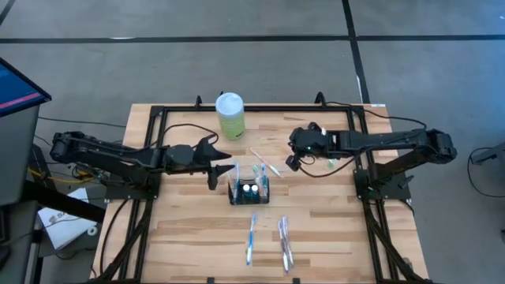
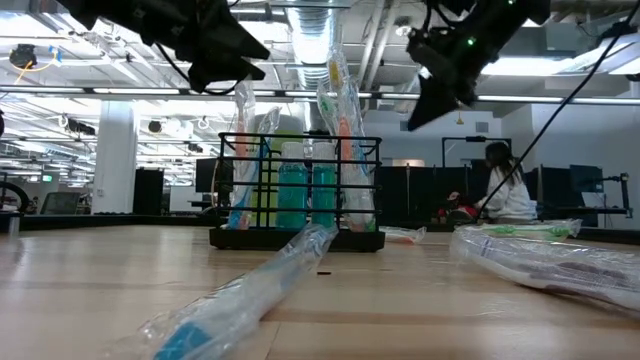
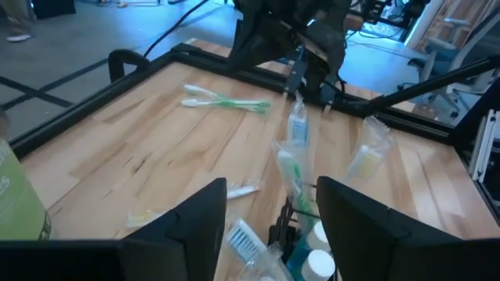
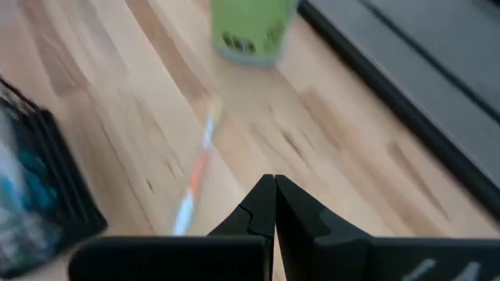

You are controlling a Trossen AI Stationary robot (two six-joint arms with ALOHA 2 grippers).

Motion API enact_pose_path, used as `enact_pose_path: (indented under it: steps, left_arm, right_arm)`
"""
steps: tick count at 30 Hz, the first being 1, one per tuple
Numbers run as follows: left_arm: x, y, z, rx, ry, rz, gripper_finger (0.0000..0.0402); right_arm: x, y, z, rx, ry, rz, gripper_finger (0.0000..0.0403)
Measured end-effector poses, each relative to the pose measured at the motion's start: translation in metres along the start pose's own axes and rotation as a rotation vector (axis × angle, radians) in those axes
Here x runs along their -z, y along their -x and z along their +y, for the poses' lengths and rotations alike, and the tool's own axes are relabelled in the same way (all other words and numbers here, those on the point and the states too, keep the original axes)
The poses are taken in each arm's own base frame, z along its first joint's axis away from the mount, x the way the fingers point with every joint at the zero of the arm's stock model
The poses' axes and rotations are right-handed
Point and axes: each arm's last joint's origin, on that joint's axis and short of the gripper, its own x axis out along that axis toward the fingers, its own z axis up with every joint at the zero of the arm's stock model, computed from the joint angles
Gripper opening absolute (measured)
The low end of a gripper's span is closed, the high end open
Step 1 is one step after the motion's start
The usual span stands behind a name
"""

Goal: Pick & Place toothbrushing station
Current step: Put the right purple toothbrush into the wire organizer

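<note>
The toothbrushing station, a black wire-mesh caddy, stands on the table's middle with wrapped toothbrushes and teal bottles upright in it. It also shows in the low view. My left gripper is open and empty, raised just left of the caddy. In the left wrist view its fingers frame the caddy's top. My right gripper is shut and empty, raised to the caddy's far right. In the right wrist view the caddy lies off to one side.
A pale green bottle with a white cap stands at the far middle. Loose toothbrushes lie on the table: a white and orange one beyond the caddy, two green ones, and wrapped ones near the front. A person sits beyond the table.
</note>
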Motion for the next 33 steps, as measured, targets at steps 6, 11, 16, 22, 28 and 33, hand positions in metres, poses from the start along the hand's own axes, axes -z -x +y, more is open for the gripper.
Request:
enact_pose_path:
  steps: [6, 11, 16, 22, 28, 33]
  left_arm:
    - [0.0, 0.0, 0.0, -0.001, -0.001, 0.002, 0.0186]
    - [0.0, 0.0, 0.0, 0.0, -0.001, 0.001, 0.0188]
    - [0.0, 0.0, 0.0, 0.0, 0.0, 0.0, 0.0185]
    - [0.0, 0.0, 0.0, 0.002, 0.002, -0.005, 0.0181]
    - [-0.001, 0.0, 0.0, 0.003, 0.005, -0.007, 0.0181]
    - [-0.001, 0.0, -0.001, 0.005, 0.008, -0.014, 0.0181]
  right_arm:
    - [0.018, 0.007, 0.013, -0.088, 0.012, 0.152, 0.0031]
    - [0.03, 0.021, 0.039, -0.22, 0.027, 0.199, 0.0073]
    - [0.044, 0.036, 0.067, -0.295, 0.013, 0.219, 0.0087]
    - [0.065, 0.044, 0.1, -0.345, -0.046, 0.277, 0.0083]
    - [0.089, 0.038, 0.13, -0.336, -0.106, 0.347, 0.0082]
    - [0.104, 0.028, 0.151, -0.344, -0.132, 0.367, 0.0082]
